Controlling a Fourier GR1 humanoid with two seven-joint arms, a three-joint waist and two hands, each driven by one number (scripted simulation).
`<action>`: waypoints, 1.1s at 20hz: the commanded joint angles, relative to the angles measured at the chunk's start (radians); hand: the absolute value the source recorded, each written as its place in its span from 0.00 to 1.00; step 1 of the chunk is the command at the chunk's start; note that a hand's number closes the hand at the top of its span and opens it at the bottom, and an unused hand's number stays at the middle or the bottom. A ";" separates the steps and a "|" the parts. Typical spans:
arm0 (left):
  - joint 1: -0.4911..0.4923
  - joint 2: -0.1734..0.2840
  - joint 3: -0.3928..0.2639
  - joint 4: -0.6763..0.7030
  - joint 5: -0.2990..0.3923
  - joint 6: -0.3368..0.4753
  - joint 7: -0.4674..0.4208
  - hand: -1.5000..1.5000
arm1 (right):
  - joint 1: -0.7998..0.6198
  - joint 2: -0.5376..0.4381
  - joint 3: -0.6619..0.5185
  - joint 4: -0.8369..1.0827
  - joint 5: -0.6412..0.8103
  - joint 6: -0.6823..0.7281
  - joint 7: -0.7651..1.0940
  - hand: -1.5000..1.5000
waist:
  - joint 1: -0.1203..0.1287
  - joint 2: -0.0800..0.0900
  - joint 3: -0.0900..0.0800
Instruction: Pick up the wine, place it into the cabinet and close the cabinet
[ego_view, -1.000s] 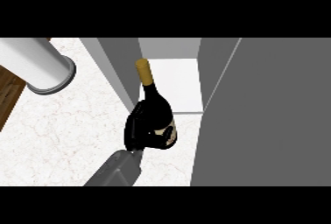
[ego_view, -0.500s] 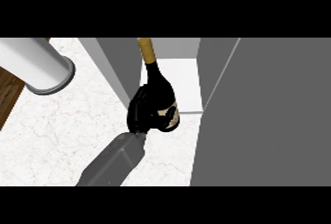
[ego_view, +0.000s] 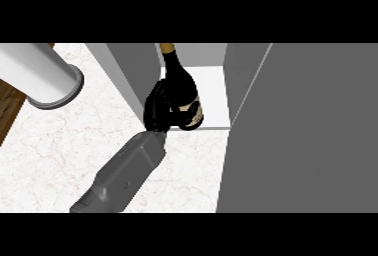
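Note:
The wine bottle (ego_view: 179, 82) is dark, with a gold-capped neck and a cream label, and its neck points away from me. My left hand (ego_view: 157, 112) is shut on its lower body, fingers curled round the left side. Bottle and hand sit in the mouth of the open cabinet, over its white floor (ego_view: 211, 95) and close to the grey left wall (ego_view: 133, 70). The bottle's base lies near the cabinet's front edge. I cannot tell whether it touches the floor. My right hand does not show.
The cabinet's open grey door (ego_view: 310, 140) fills the right side of the view. A pale grey cylinder (ego_view: 37, 75) lies across the upper left. The white marble counter (ego_view: 66, 150) spreads below it, with a brown wooden strip (ego_view: 9, 110) at the left edge.
My left hand has carried the bottle away from me and a little to the right, from in front of the cabinet into its opening. The forearm has stretched out after it.

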 joint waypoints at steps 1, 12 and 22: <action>-0.109 0.001 0.045 0.098 0.016 -0.026 0.035 1.00 | 0.029 -0.014 -0.029 0.025 -0.026 0.035 -0.051 0.00 | -0.004 0.000 0.001; -0.262 0.001 0.047 0.223 0.042 0.015 0.123 1.00 | -0.001 0.013 0.023 0.046 0.024 0.017 -0.068 0.00 | -0.038 0.011 0.000; -0.260 0.001 0.049 0.246 0.097 0.017 0.085 1.00 | -0.008 0.017 0.050 0.049 0.006 0.026 -0.060 0.00 | -0.071 0.020 -0.001</action>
